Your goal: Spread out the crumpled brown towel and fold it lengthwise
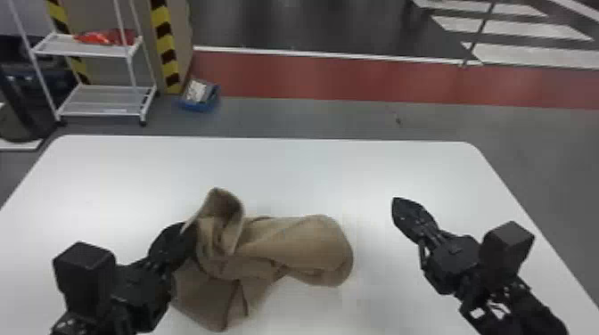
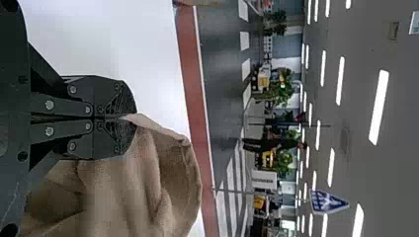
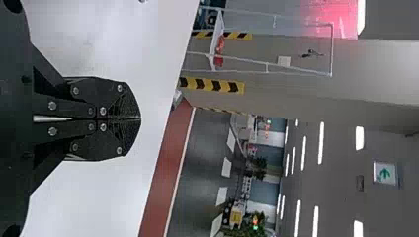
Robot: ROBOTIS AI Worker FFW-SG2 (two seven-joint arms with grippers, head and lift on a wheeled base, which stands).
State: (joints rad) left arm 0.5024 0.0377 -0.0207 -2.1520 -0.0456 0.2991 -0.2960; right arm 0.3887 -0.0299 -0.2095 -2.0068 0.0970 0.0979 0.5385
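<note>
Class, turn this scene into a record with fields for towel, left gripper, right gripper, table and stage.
towel: brown, crumpled, on the table
left gripper: shut on the towel's edge
right gripper: shut, holding nothing, to the right of the towel
table: white, smooth top
stage: towel neither spread nor folded yet

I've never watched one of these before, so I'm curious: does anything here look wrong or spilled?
Nothing looks spilled or damaged. The brown towel is rumpled on the white table, one corner pinched in the left pincer, but that seems ordinary for a towel awaiting folding.
</note>
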